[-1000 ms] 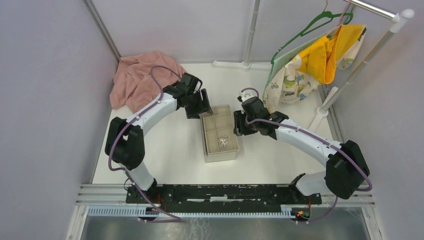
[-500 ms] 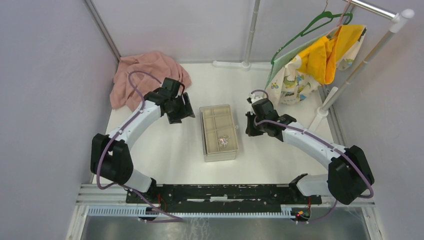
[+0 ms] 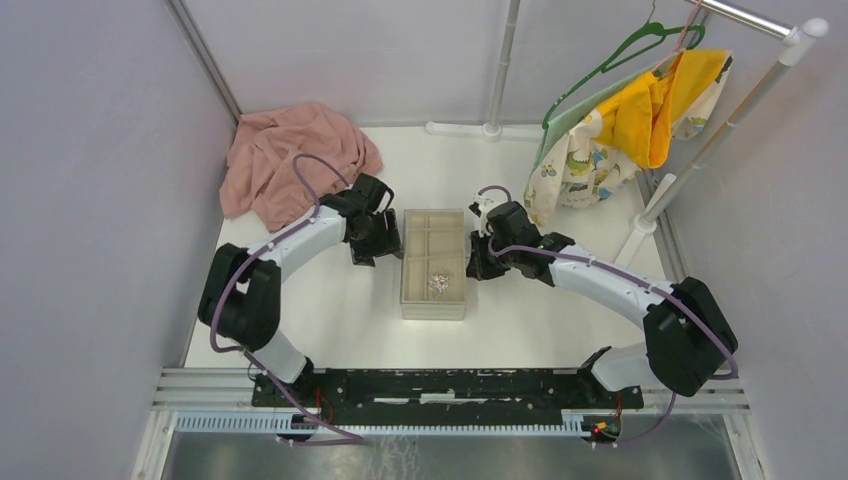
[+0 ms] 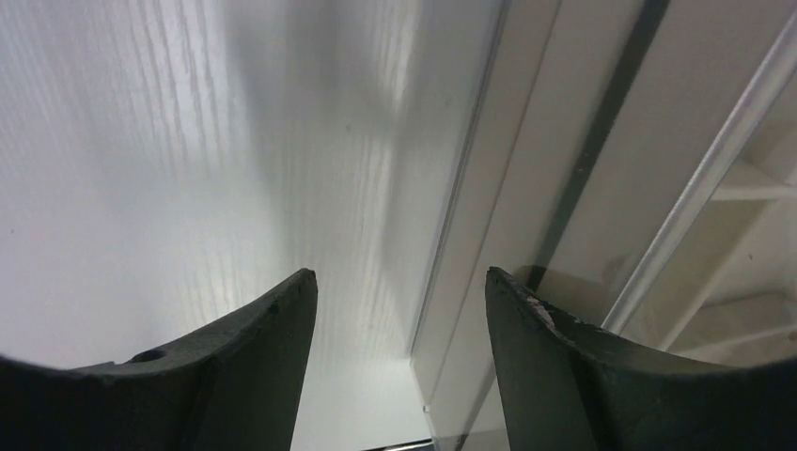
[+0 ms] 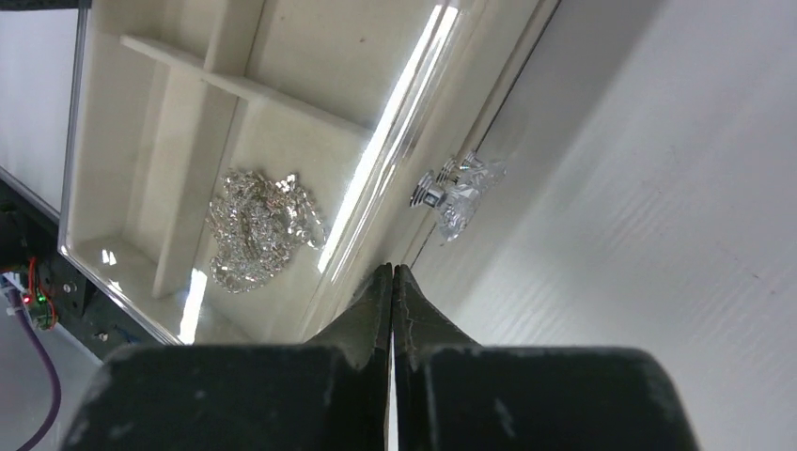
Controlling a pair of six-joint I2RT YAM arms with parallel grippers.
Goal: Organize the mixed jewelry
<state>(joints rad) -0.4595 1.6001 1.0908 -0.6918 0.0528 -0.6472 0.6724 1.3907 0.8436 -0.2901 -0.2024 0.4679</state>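
Note:
The mixed jewelry [image 3: 438,283] [image 5: 258,225] is a tangled silver pile in one near compartment of the beige tray inside the clear plastic box [image 3: 434,301] [image 5: 390,155]. My left gripper [image 3: 386,246] [image 4: 399,275] is open and empty, low beside the box's left wall [image 4: 526,188]. At the box's right wall my right gripper [image 3: 477,264] [image 5: 393,272] is shut on nothing. Its tips rest just below a clear faceted knob [image 5: 456,188] on that wall.
A pink cloth [image 3: 285,155] lies crumpled at the back left of the white table [image 3: 330,310]. A clothes rack [image 3: 720,130] with a yellow and patterned garment [image 3: 620,125] on a green hanger stands at the back right. A white pole [image 3: 500,70] rises at the back.
The right gripper has shut and come in against the box's right wall. The left gripper swung away to the left, then returned beside the left wall. The box now sits straighter.

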